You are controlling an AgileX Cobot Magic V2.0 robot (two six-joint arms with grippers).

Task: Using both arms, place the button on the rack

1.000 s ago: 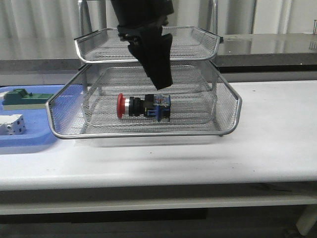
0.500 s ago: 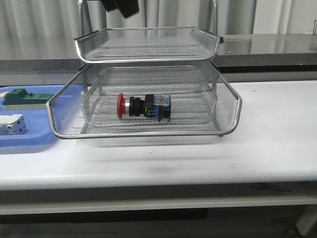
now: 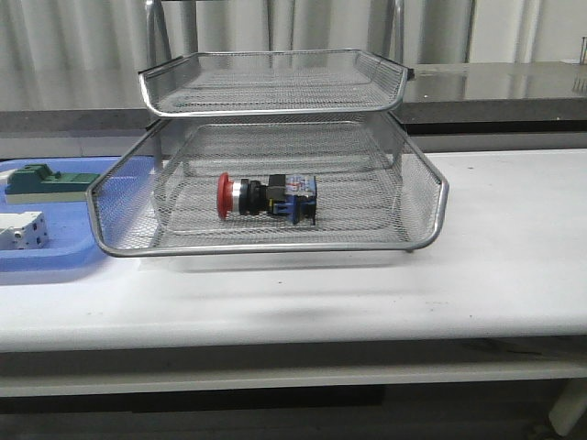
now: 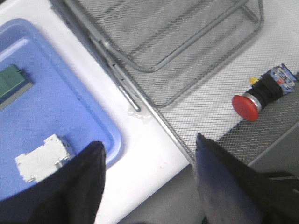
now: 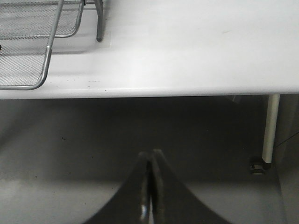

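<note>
A: Is the button placed?
B: Yes, lying mid lower tier of the rack. Left gripper jaws spread, empty; right gripper jaws pressed together, off the worktop edge. Nothing seems left.

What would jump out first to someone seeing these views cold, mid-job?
The button, with its bright red head, lies on its side in a lower tray of the rack, at the middle of the front view. Beside the rack, on the left, a blue tray holds a green block and a white box. No arm shows in the front view; the left gripper stands open, the right gripper shut over the floor.
</note>
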